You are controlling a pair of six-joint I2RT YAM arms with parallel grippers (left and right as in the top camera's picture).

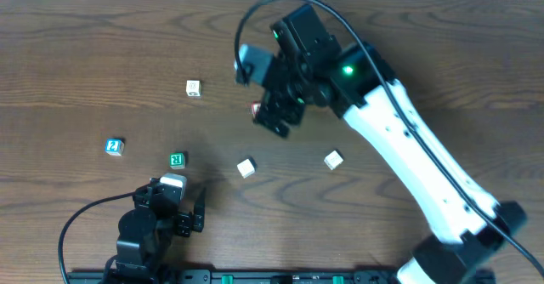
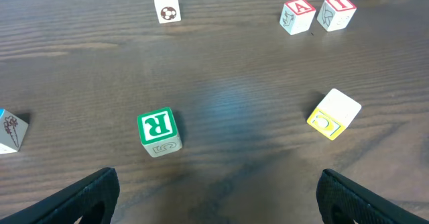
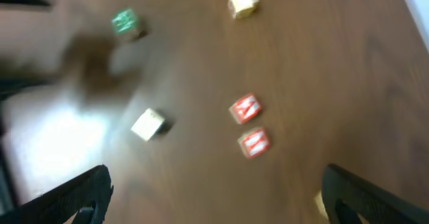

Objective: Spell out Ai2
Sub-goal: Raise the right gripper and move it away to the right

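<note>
Red A block and red I block stand side by side, A to the left, at the upper right of the left wrist view.

The blue 2 block lies well apart from that pair, at the left of the overhead frame, not yet in line.

Left tool: fingers spread wide, nothing held. Overhead, the 2 block sits up and to the left of it.

Right tool: wide open, empty, hanging over the red pair. Its view is blurred.

Judgement: the left arm is the nearer for fetching the 2, which belongs on the I's right side.
</note>
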